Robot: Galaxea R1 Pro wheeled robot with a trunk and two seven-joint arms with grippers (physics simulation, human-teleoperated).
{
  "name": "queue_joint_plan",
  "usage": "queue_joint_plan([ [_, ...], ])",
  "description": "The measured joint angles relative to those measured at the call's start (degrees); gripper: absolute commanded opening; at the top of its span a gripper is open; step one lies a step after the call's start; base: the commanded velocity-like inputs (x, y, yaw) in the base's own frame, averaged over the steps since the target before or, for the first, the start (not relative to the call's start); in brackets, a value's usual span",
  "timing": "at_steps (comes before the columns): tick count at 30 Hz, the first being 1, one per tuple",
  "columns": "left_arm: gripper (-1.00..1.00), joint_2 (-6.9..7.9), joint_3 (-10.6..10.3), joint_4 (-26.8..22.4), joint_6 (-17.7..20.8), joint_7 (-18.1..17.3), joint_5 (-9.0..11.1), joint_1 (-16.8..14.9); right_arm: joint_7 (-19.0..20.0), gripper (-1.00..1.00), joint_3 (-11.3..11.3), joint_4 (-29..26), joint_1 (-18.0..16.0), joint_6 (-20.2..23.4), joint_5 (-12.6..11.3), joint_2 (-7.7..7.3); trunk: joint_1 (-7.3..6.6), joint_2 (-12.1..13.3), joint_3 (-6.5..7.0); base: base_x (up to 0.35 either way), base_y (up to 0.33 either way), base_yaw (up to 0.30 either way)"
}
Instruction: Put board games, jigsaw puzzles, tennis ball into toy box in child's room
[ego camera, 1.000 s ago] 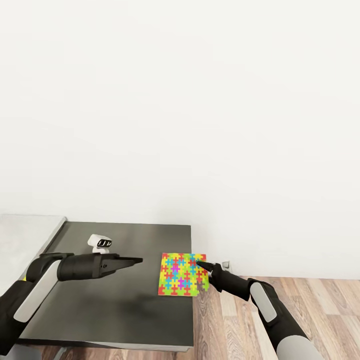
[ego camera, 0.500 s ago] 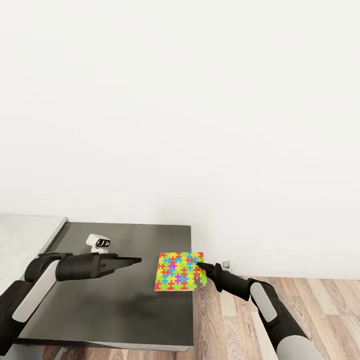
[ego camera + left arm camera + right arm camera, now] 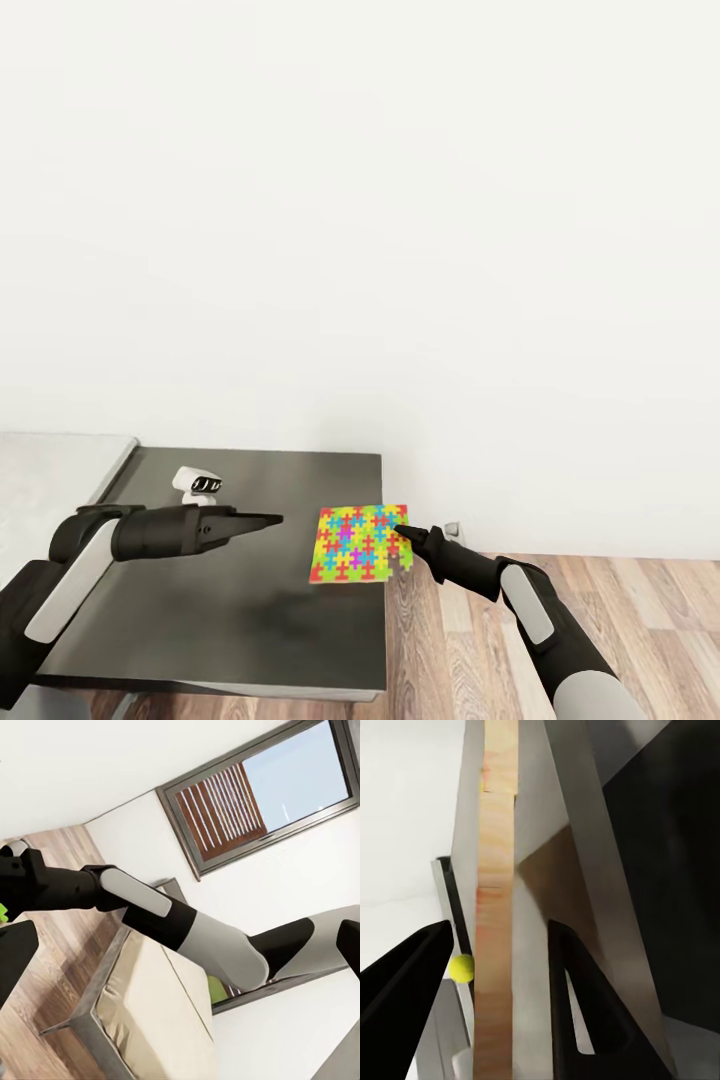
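The thin, bright jigsaw puzzle square (image 3: 358,545) has slid a little left on the dark grey table (image 3: 230,620) edge. The right gripper (image 3: 400,530) has its fingers open around the puzzle's side, not pinching it

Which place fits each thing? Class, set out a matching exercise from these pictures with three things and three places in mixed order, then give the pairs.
Things:
1. jigsaw puzzle
2. small white robot toy
3. tennis ball

Places:
A. back of the dark table section
B. seen between the right gripper's fingers in the right wrist view
C. at the dark section's right edge, at the right gripper's tip

Pairs: 1-C, 2-A, 3-B
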Motion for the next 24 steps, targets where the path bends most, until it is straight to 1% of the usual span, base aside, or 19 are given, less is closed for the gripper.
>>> queue_joint_plan([
  [17,1.0,-0.01,0.0,0.0,0.8,0.4,-0.2,-0.2,0.1,-1.0,-0.3,0.0,0.0,-0.1,0.1,-0.21,-3.74,6.8,3.06,-0.002,0.0,0.0],
  [24,1.0,0.0,0.0,0.1,0.9,0.4,-0.3,-0.2,0.4,-1.0,-0.4,-0.1,0.1,-1.4,0.2,-0.05,-5.26,9.6,4.32,-0.154,0.0,0.0],
])
